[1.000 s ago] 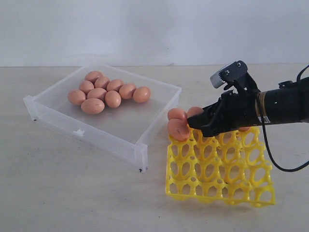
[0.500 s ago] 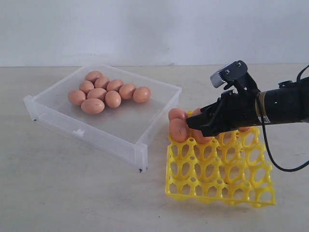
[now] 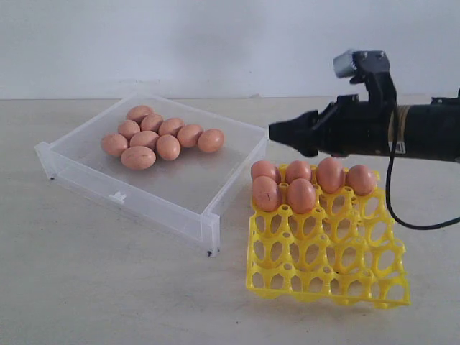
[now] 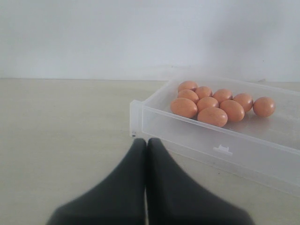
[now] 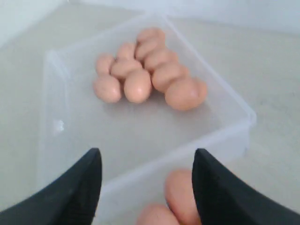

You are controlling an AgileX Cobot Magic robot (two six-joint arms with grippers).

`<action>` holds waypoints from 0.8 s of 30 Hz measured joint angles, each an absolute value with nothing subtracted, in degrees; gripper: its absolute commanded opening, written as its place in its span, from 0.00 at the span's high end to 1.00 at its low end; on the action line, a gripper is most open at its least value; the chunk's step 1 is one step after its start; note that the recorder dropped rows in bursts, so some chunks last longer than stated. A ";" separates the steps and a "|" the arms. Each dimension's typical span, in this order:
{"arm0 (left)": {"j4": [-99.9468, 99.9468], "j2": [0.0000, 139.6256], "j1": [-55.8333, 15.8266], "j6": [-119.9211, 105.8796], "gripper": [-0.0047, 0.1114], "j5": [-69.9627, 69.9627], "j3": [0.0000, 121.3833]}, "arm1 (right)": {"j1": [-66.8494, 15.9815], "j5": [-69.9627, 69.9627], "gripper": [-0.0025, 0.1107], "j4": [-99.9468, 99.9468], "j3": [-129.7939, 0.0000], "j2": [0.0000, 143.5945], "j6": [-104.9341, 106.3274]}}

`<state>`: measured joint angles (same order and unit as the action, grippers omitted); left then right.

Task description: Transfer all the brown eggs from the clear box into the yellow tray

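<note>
Several brown eggs (image 3: 159, 139) lie clustered in the clear box (image 3: 215, 180) at the left, also visible as eggs (image 4: 213, 105) and eggs (image 5: 140, 77) in the wrist views. The yellow tray (image 3: 323, 251) on the right holds several eggs (image 3: 302, 194) in its far cells. My right gripper (image 3: 284, 131) hovers open and empty above the tray's far left corner, pointing toward the box; its fingers (image 5: 215, 187) frame two tray eggs (image 5: 180, 194) below. My left gripper (image 4: 146, 143) is shut and empty, raised near the box's corner (image 4: 136, 117).
The box's front tab (image 3: 117, 196) faces the near side. A black cable (image 3: 402, 215) loops down from the right arm beside the tray. A pale wall runs behind the table.
My right gripper has let go of an egg into the tray and risen off the tray. The tray's eggs, earlier partly covered by the gripper, are now in full view.
</note>
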<state>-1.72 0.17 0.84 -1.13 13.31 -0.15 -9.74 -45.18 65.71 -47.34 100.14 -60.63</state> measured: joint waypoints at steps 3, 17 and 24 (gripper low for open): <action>-1.72 0.17 0.84 -1.13 1.00 13.31 -0.15 | -10.54 -48.35 0.59 60.35 -48.35 98.01 -60.91; -1.72 0.17 0.84 -1.13 1.00 13.31 -0.15 | -39.83 -7.67 0.98 56.29 -74.46 99.47 -46.75; -1.72 0.17 0.84 -1.13 1.00 13.31 -0.15 | -42.16 28.48 0.98 33.46 -90.03 111.76 -30.23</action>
<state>-1.72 0.17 0.84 -1.13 13.31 -0.15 -42.16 28.48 33.46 -90.03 111.76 -30.23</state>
